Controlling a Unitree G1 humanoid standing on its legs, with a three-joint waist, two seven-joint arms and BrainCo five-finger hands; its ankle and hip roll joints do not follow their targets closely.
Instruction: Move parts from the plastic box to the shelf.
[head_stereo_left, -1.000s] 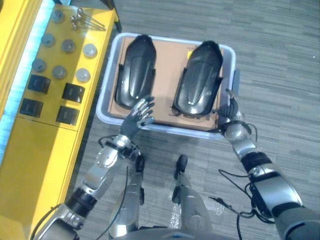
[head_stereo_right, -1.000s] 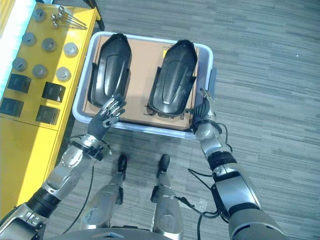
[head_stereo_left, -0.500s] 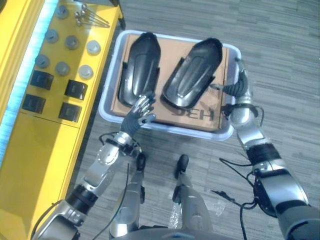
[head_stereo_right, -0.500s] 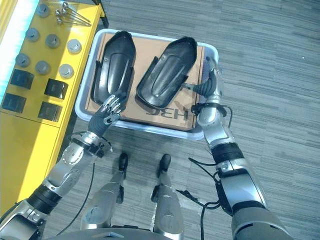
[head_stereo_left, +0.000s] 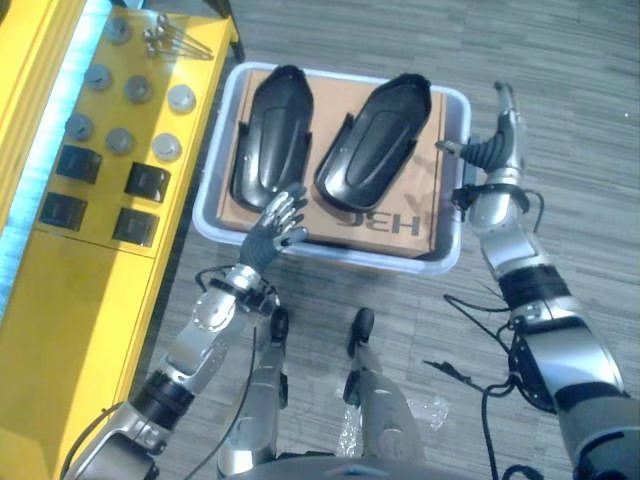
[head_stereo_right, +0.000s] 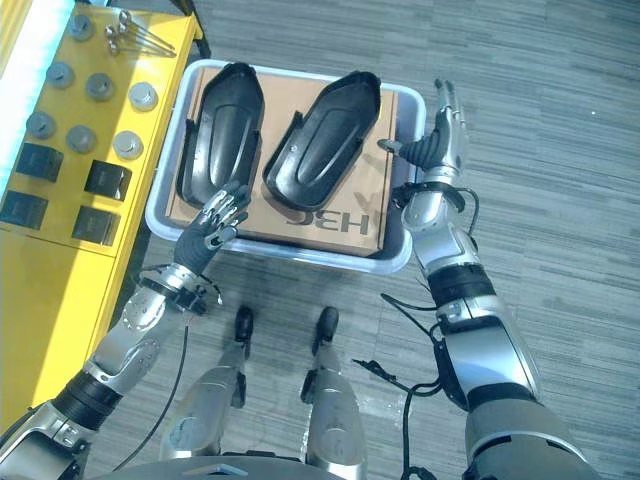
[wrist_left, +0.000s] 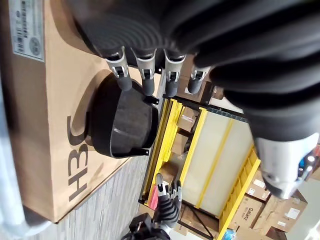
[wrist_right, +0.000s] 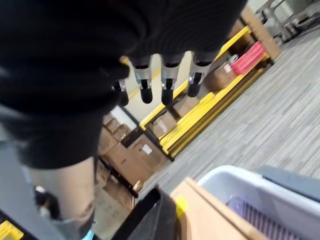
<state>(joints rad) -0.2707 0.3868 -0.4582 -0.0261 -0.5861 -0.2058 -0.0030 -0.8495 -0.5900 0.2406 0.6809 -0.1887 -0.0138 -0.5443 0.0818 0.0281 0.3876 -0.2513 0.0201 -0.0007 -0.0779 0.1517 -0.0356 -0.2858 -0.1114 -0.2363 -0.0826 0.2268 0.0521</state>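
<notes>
both black parts (head_stereo_left: 372, 140) lie in the plastic box (head_stereo_left: 214, 215), centre frame; left hand (head_stereo_left: 274, 226) and right hand (head_stereo_left: 497, 145) open, empty.

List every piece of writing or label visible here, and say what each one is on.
Cardboard sheet in the plastic box: three large dark characters, a brand mark, upside down in the head views; not quoted here.
White label on the same cardboard: lines of print, too small to read.
Yellow sticker on the cardboard: no legible writing.
Cartons on the far racks: print too blurred to read.
</notes>
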